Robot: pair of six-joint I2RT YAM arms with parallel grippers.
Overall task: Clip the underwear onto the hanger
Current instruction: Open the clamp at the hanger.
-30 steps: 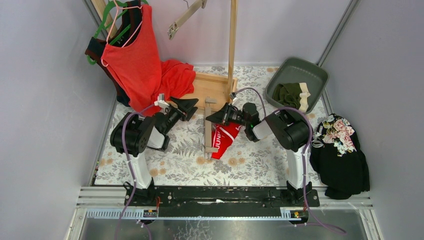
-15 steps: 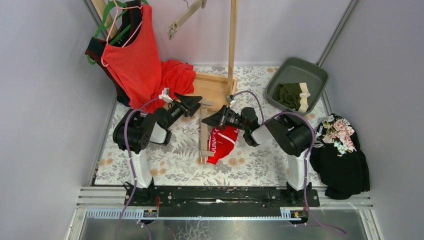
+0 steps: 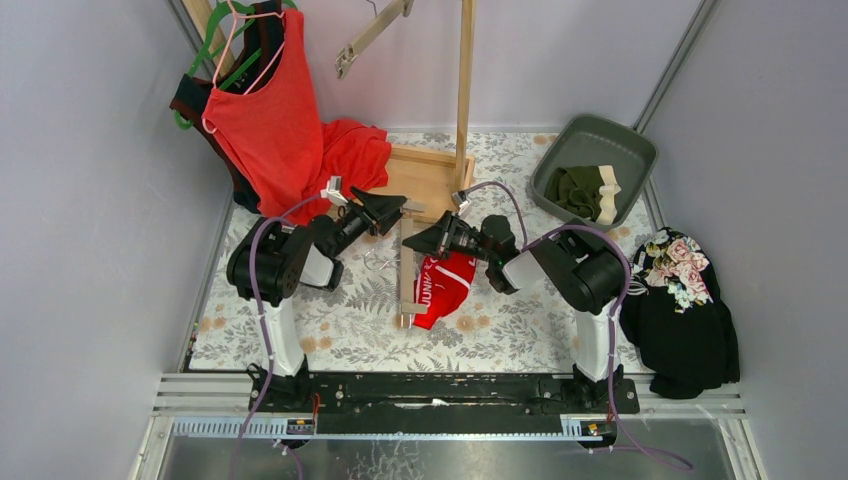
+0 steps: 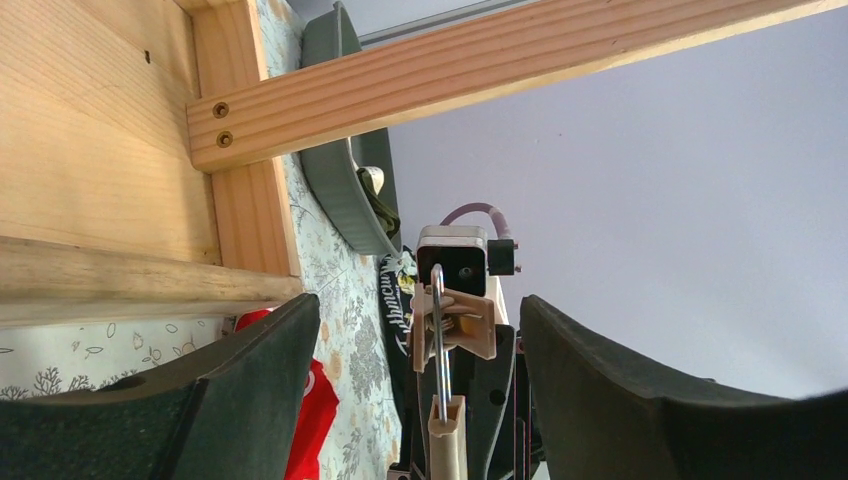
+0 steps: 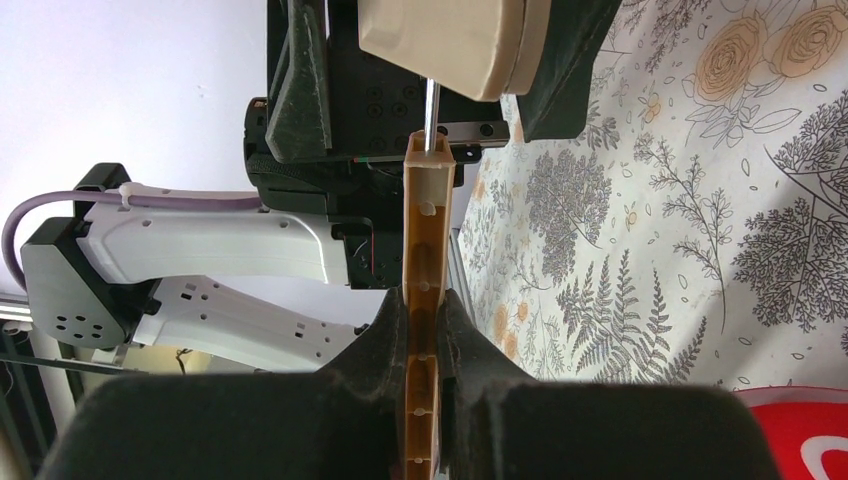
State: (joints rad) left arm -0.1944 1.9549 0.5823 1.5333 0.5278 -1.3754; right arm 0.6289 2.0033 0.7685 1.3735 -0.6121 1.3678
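Note:
My right gripper (image 3: 418, 243) is shut on the bar of a beige clip hanger (image 3: 405, 285), which runs from the wooden base toward the near edge. In the right wrist view the bar (image 5: 424, 260) sits pinched between my fingers. My left gripper (image 3: 388, 208) is open at the hanger's far end, and its fingers (image 4: 250, 390) flank the end clip (image 4: 455, 320) and its metal wire without touching. The red underwear (image 3: 445, 285) lies on the mat just right of the hanger. The dark green underwear (image 3: 578, 190) sits in the grey tub (image 3: 630, 150).
A red tank top (image 3: 270, 110) hangs on a hanger at the back left and drapes onto the wooden rack base (image 3: 425, 175). The rack's post (image 3: 465, 90) rises behind the grippers. A black floral cloth (image 3: 680, 300) lies at the right edge.
My left gripper has moved right to the hanger's far end and its jaws have narrowed. The right gripper has shifted the hanger a little to the left.

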